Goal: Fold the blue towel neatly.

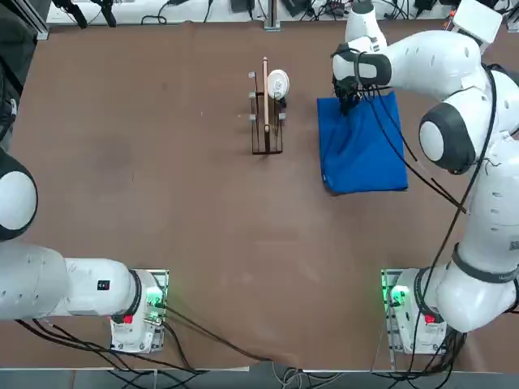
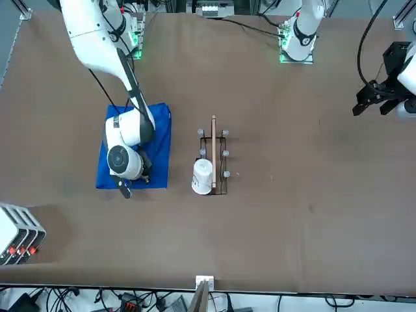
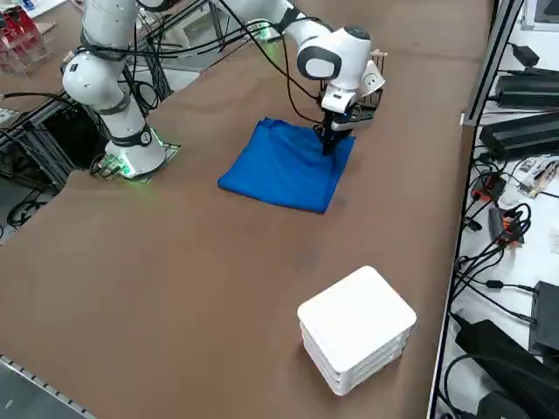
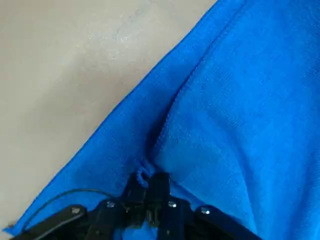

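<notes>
The blue towel [image 1: 362,154] lies on the brown table in front of the right arm, flat apart from a raised pinch at one corner. In the front view the blue towel [image 2: 160,144] is partly covered by the arm. My right gripper [image 1: 347,102] stands over the towel's far corner, on the side toward the rack. In the right wrist view the right gripper [image 4: 147,186] is shut on a small fold of the blue towel [image 4: 240,100] near its hemmed edge. From the right side, the right gripper [image 3: 327,145] points down onto the blue towel [image 3: 279,170].
A thin wire rack [image 1: 266,121] with a white round object [image 1: 277,83] at its far end stands just left of the towel. A white stacked box [image 3: 356,330] sits near the table's far edge, beyond the towel.
</notes>
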